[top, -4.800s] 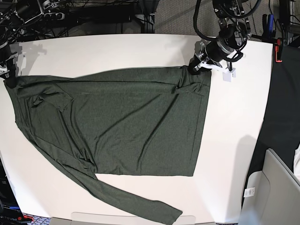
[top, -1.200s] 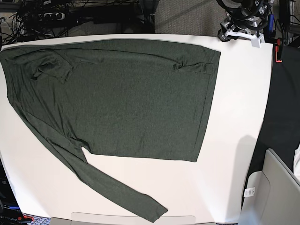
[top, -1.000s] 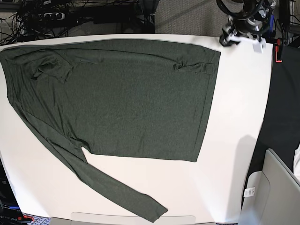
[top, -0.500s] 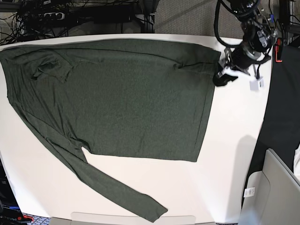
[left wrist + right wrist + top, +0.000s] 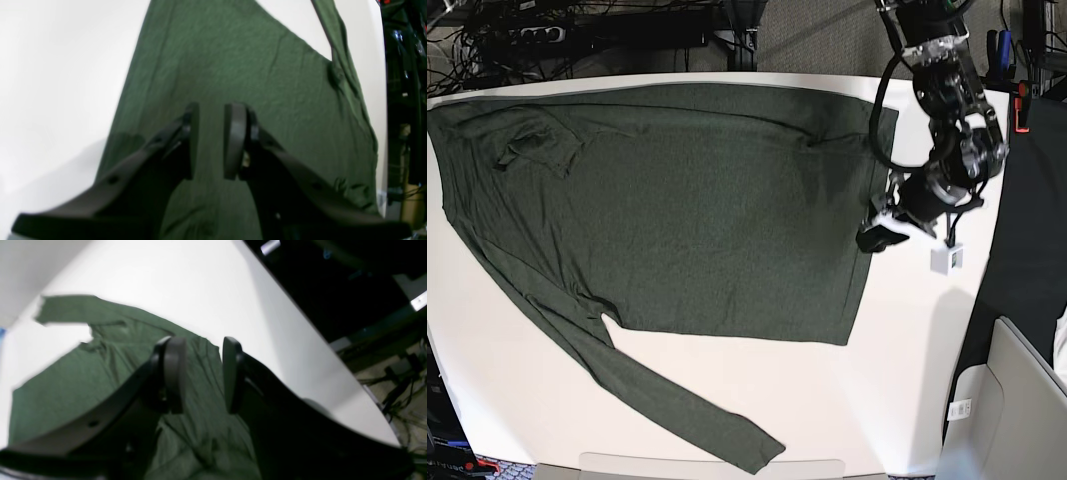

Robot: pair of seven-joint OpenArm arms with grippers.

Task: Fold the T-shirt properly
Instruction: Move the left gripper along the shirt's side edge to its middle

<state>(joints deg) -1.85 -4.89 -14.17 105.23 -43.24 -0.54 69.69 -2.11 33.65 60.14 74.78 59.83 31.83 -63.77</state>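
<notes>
A robotics lab or test bench is indicated. A large white table (image 5: 927,380) is set up as a work surface with a dark green T-shirt spread on it, viewed from a fixed overhead camera. Tangled black cables and a power strip (image 5: 537,33) are seen on the floor behind the table's far edge. A black robot arm (image 5: 942,90) with exposed cabling is mounted at that edge. Grey carpet (image 5: 817,40) is visible beyond.
</notes>
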